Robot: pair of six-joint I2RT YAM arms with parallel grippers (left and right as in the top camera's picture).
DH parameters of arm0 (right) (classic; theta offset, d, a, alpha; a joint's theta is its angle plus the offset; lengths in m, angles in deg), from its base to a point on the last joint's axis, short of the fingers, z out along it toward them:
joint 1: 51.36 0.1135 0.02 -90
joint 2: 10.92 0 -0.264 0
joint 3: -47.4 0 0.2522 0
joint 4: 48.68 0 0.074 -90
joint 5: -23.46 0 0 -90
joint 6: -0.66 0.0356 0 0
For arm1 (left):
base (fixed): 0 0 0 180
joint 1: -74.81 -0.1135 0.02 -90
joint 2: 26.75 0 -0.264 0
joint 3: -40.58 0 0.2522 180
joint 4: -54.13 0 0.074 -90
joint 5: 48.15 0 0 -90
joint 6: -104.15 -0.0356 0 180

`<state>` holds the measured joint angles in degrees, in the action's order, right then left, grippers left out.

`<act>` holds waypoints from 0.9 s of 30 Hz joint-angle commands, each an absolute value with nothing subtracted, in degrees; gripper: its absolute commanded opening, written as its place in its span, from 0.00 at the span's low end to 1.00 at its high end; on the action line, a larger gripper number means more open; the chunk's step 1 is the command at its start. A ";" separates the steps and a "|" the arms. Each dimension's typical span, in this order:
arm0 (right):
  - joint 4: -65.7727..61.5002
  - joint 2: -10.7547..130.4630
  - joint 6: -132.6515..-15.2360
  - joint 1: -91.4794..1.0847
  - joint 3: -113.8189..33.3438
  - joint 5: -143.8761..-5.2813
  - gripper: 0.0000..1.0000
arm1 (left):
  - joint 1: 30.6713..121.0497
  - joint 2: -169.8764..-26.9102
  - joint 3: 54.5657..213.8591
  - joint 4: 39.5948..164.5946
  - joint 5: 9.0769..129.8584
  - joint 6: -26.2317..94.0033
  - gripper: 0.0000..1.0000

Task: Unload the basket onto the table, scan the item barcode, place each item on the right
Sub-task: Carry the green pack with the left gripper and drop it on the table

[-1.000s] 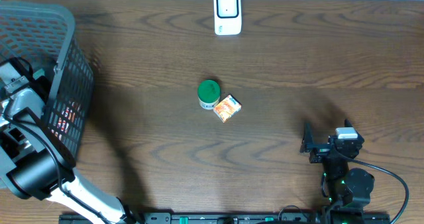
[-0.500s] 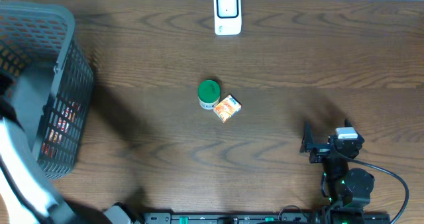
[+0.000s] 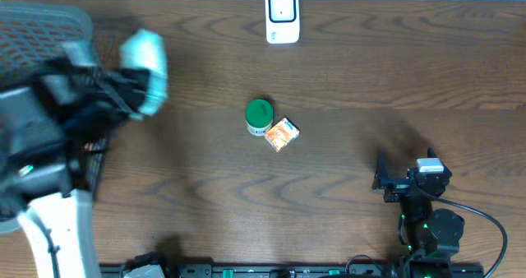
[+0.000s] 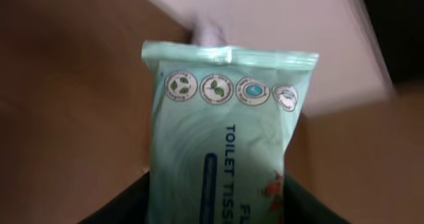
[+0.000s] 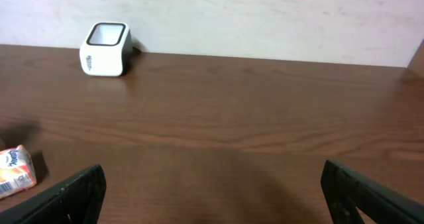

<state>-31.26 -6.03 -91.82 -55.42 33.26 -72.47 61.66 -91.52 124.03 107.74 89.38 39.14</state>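
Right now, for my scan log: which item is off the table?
Tissue pack, in the left gripper; can and packet rest on the table.

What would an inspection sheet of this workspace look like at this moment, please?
Surface: dark wooden table; no spills seen.
Job's things: pale green toilet tissue pack held in the air next to the basket; white scanner standing at the far edge.
Clutter: green-lidded can and small orange packet side by side mid-table, contact unclear; grey basket at the left, mostly hidden by the arm.
Grippers: left gripper closed on the pack, blurred in the overhead view; right gripper open and empty near the front edge.
Cables: black cable looping by the right arm's base.
Surroundings: pale wall behind the table.
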 commanded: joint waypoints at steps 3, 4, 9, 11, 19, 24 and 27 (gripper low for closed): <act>-31.06 -6.08 -91.10 -55.02 33.32 -72.43 0.99 | 77.42 -96.61 121.93 108.38 95.00 41.13 0.53; -31.04 -6.08 -91.10 -55.02 33.32 -72.43 0.99 | 80.05 -98.08 121.93 108.20 95.00 41.74 0.53; -31.06 -6.08 -91.10 -55.02 33.32 -72.40 0.99 | 89.88 -106.43 121.93 105.30 95.43 45.04 0.53; -31.06 -6.08 -91.10 -55.02 33.32 -72.43 0.99 | 92.55 -110.23 121.93 103.96 96.22 46.42 0.53; -31.06 -6.08 -91.10 -55.02 33.32 -72.40 0.99 | 99.30 -123.58 121.93 95.11 105.97 51.10 0.53; -31.06 -6.08 -91.10 -55.02 33.32 -72.40 0.99 | 102.21 -127.87 121.93 90.19 105.95 56.13 0.53; -31.06 -6.08 -91.10 -55.02 33.32 -72.40 0.99 | 103.28 -129.18 121.93 86.63 105.93 59.43 0.54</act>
